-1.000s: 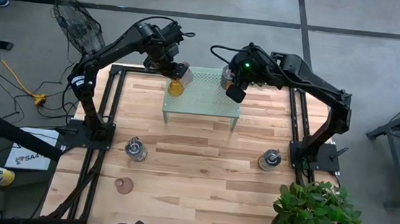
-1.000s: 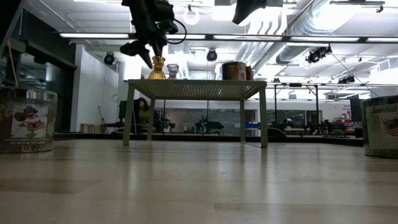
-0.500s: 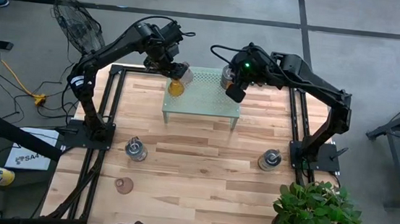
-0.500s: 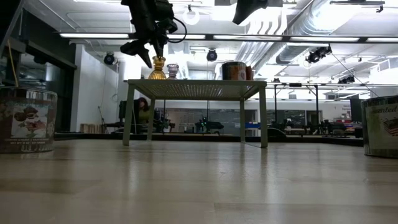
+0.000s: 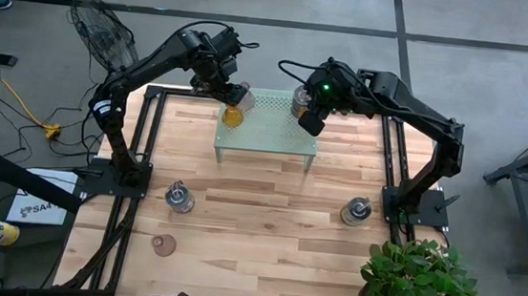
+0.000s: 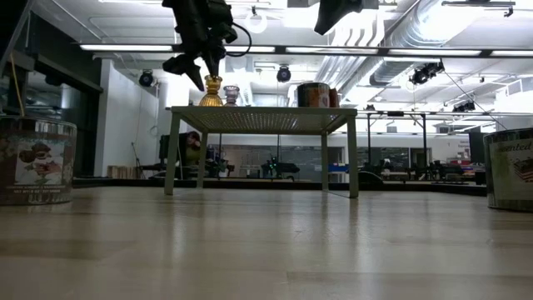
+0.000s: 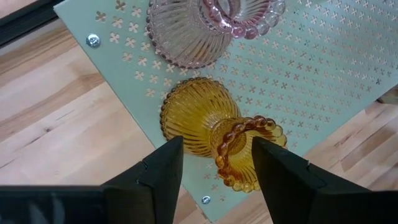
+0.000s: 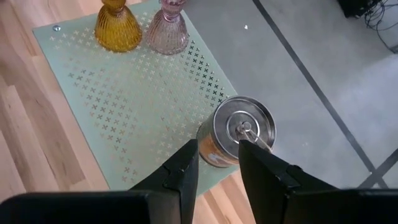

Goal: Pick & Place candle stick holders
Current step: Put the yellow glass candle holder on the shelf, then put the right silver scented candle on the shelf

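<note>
An amber glass holder [image 5: 232,116] and a pinkish glass holder [image 7: 199,25] stand upright on the left end of the pale green perforated stand [image 5: 265,134]. A silvery tin holder [image 8: 239,130] stands at its far right corner. My left gripper [image 7: 214,165] is open just above the amber holder [image 7: 205,121], with a finger on either side of its beaded top. My right gripper [image 8: 217,162] is open above the tin, clear of it. Two silvery holders [image 5: 179,197] [image 5: 355,212] and a pinkish glass one [image 5: 163,245] stand on the table.
The stand sits at the table's far middle on thin legs [image 6: 353,154]. A potted plant [image 5: 420,286] overhangs the near right corner. Bare wood [image 5: 256,234] lies between the stand and the near edge. The low view shows the two tins at its sides [image 6: 33,158] [image 6: 510,167].
</note>
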{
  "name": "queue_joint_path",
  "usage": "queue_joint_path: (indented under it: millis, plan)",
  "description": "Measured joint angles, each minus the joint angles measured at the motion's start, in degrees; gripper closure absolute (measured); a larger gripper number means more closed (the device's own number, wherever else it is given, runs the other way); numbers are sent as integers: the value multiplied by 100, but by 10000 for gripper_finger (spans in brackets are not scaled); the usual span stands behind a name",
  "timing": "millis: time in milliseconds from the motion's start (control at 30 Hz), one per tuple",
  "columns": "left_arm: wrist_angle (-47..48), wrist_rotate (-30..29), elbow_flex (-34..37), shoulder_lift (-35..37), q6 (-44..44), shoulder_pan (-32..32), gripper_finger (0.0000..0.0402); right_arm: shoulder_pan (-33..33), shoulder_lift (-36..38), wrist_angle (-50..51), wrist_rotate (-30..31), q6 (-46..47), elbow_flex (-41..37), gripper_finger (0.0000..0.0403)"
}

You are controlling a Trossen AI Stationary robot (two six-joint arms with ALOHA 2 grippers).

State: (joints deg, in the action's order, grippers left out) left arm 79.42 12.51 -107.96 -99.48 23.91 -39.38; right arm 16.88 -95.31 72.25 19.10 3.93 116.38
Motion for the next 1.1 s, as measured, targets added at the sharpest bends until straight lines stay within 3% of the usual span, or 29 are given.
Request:
queue_joint_path:
  millis: [333,533,867,1100]
  plan:
    - [-63,77,-7,46,-136,0,215,0,0,3,-9,187,0,292]
    - [98,0,-539,59,-120,0,215,0,0,88,-16,187,0,292]
    - [919,-416,-1609,79,-219,0,215,0,0,244,-9,301,0,292]
    - [868,-1151,-1996,650,-585,95,215,0,0,395,-3,388,0,292]
